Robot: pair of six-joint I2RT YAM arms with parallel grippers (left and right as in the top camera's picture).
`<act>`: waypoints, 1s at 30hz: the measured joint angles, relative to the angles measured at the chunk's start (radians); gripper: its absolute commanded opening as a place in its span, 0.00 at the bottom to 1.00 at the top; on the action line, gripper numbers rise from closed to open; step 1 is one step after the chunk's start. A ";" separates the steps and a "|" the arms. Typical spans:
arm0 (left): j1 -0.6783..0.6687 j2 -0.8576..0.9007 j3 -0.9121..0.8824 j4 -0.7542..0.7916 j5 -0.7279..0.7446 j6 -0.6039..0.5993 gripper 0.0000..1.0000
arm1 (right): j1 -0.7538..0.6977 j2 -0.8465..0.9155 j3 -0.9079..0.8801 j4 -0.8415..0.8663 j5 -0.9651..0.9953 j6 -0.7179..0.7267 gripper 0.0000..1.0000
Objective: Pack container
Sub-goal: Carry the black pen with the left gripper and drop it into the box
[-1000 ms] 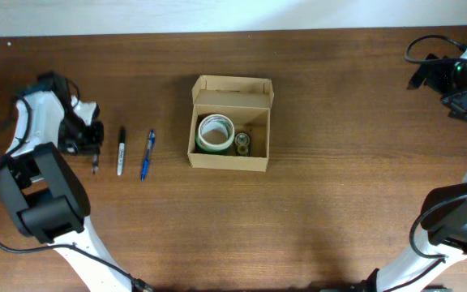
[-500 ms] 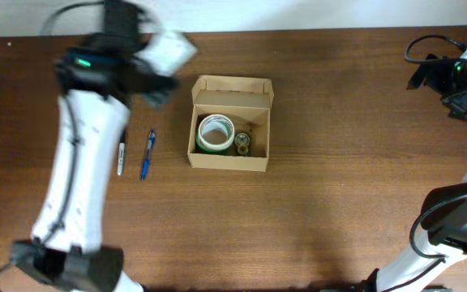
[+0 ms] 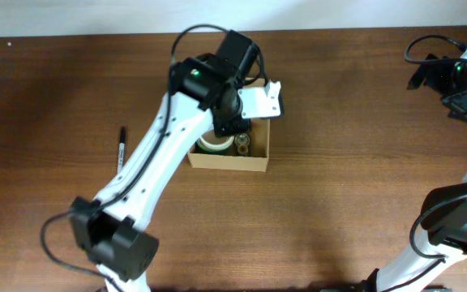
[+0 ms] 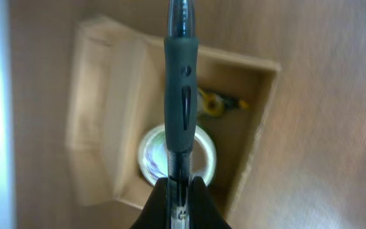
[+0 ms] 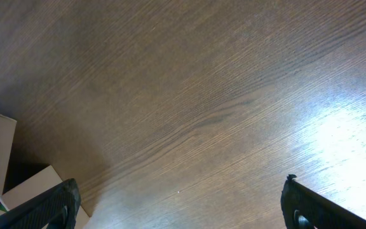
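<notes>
Left claw clenched on a dark-grip pen, held over the open container

The container sits mid-surface, directly beneath the left arm's wrist. Inside lie a tape roll and a small yellowish item beside it. A black marker lies well apart on the left. The right claw is released, fingers spread wide, off at the far right edge.

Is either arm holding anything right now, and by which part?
The left gripper pinches a pen by its clear barrel, above the container; the right gripper is open and empty.
</notes>
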 measured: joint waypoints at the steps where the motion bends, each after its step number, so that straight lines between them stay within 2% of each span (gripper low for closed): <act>1: 0.000 0.015 -0.001 -0.013 -0.008 0.003 0.02 | 0.000 0.000 0.000 0.000 0.000 0.000 0.99; 15: 0.006 0.135 -0.005 -0.098 -0.033 0.084 0.02 | 0.000 0.000 0.000 0.000 0.000 0.000 0.99; 30: 0.040 0.232 -0.011 -0.112 -0.026 0.121 0.02 | 0.000 0.000 0.000 0.000 0.000 0.000 0.99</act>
